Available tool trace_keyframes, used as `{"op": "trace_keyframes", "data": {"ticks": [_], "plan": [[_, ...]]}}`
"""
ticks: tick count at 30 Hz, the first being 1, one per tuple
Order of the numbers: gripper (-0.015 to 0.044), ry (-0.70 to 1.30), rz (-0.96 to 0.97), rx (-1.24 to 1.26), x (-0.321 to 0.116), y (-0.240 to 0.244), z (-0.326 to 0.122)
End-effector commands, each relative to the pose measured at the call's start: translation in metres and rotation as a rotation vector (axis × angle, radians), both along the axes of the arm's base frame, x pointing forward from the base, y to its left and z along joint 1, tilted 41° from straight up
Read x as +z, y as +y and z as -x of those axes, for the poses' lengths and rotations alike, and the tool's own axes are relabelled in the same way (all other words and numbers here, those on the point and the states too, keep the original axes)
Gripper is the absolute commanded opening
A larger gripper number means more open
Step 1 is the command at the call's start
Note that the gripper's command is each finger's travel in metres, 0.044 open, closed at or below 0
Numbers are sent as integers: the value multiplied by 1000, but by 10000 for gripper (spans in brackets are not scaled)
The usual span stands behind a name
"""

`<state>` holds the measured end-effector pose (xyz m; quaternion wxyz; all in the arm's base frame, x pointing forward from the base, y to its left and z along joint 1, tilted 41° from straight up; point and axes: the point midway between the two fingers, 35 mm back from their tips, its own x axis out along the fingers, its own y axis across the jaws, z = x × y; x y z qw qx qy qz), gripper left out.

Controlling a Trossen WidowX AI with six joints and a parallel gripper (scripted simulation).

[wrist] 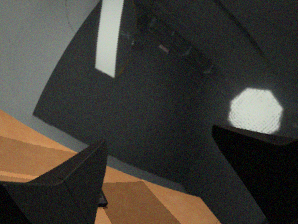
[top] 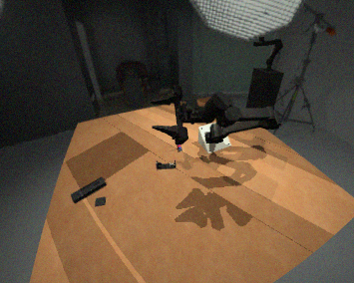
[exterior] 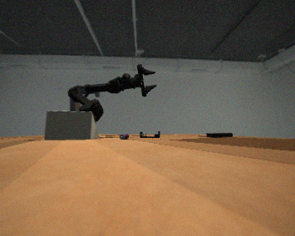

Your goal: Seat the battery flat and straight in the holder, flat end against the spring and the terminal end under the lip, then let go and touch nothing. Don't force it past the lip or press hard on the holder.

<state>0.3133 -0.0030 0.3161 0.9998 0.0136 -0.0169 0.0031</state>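
exterior: gripper (exterior: 149, 80) open, aloft

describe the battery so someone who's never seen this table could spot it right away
Start at the pale block that the arm stands on. Just out from it on the wooden table lies the battery, with the open black holder close beside it. It is the only small rounded thing with red and blue colour; its neighbours are flat and black.

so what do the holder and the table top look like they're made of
Holder: probably matte black plastic; dark, no shine, thin raised ends in the exterior view. Too small to be sure.
Table top: looks like wood or laminate board, matte orange-brown, with straight seams and a darker patch.
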Motion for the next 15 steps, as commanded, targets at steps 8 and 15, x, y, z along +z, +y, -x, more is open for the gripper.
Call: {"op": "trace_keyframes", "data": {"ticks": [8, 15], "plan": [[222, 424, -255, -52, -108, -26, -25], [222, 855, -630, -193, -212, -42, -5]]}}
